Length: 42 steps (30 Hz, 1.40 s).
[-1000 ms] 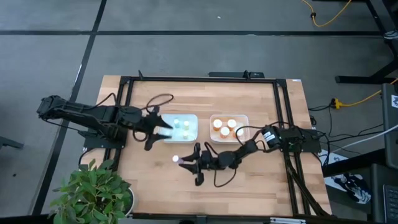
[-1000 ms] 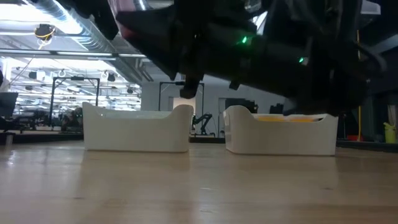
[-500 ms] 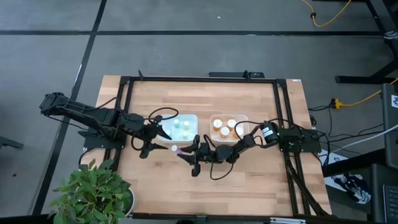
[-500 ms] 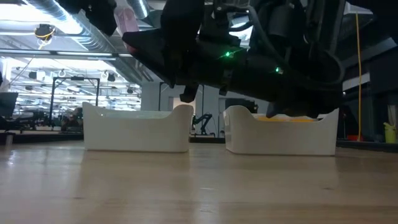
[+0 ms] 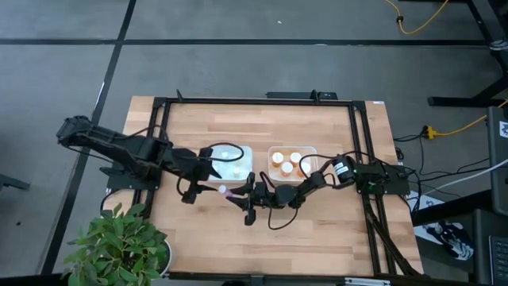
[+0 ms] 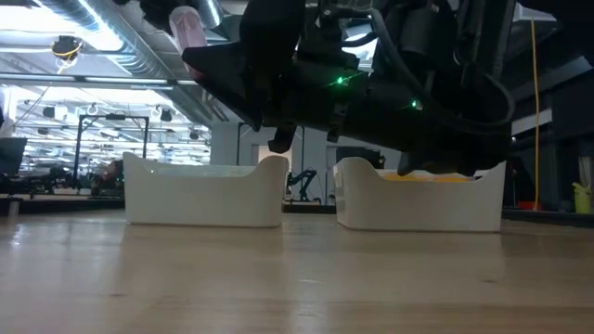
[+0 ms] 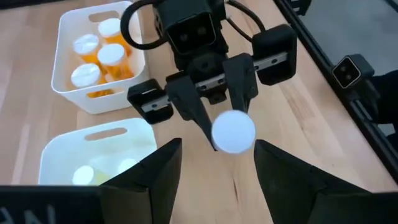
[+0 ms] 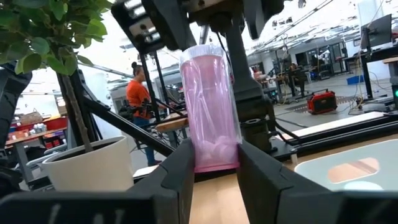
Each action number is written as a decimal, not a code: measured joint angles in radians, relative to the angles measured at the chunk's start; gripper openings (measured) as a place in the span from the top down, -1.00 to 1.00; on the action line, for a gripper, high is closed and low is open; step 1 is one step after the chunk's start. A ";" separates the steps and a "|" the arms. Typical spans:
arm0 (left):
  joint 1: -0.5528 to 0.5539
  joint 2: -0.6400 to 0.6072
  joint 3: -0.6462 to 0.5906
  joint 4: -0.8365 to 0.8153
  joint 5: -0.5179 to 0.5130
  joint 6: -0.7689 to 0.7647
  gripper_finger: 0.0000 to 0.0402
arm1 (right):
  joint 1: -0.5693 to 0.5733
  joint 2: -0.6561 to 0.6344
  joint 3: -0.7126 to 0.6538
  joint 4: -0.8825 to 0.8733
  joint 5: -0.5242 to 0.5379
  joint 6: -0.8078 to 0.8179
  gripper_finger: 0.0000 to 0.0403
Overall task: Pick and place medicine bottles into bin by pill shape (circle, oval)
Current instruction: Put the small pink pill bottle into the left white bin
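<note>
My right gripper (image 5: 233, 193) is shut on a small pale, pink-tinted bottle (image 5: 223, 191) with a white cap (image 7: 233, 132), held in the air in front of the left bin (image 5: 230, 151). The bottle also shows in the right wrist view (image 8: 210, 106) and high in the low view (image 6: 190, 26). My left gripper (image 5: 209, 169) is open and empty just left of the bottle, facing its cap. Its two fingers (image 7: 163, 174) stand apart on either side of the cap without touching it. My right gripper pinches the bottle between its two fingers at the bottom end of its body (image 8: 214, 158), opposite the cap. The fingers come level from the table's right and lie along the bottle. The bottle sticks out beyond the fingertips, cap toward my left gripper, lifted clear of the table.
The left white bin holds pale bottles (image 7: 84, 175). The right white bin (image 5: 311, 151) holds orange bottles with white caps (image 7: 102, 56). A potted plant (image 5: 119, 246) stands at the table's near left corner. A person (image 8: 135, 93) shows in the room beyond.
My right gripper has carried the bottle toward the far edge and a little left, up to my left gripper, then held still. My left arm has reached a little toward the table's near edge, toward the bottle.
</note>
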 joint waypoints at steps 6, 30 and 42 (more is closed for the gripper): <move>0.000 0.046 0.069 -0.068 0.002 -0.008 0.03 | 0.000 0.000 0.000 -0.001 0.000 -0.002 0.47; 0.000 0.168 0.070 -0.049 0.059 -0.011 0.03 | 0.001 0.000 0.001 -0.056 0.000 0.022 0.46; 0.000 0.168 0.070 -0.049 0.063 -0.015 0.16 | 0.001 0.000 0.001 -0.071 0.002 0.029 0.46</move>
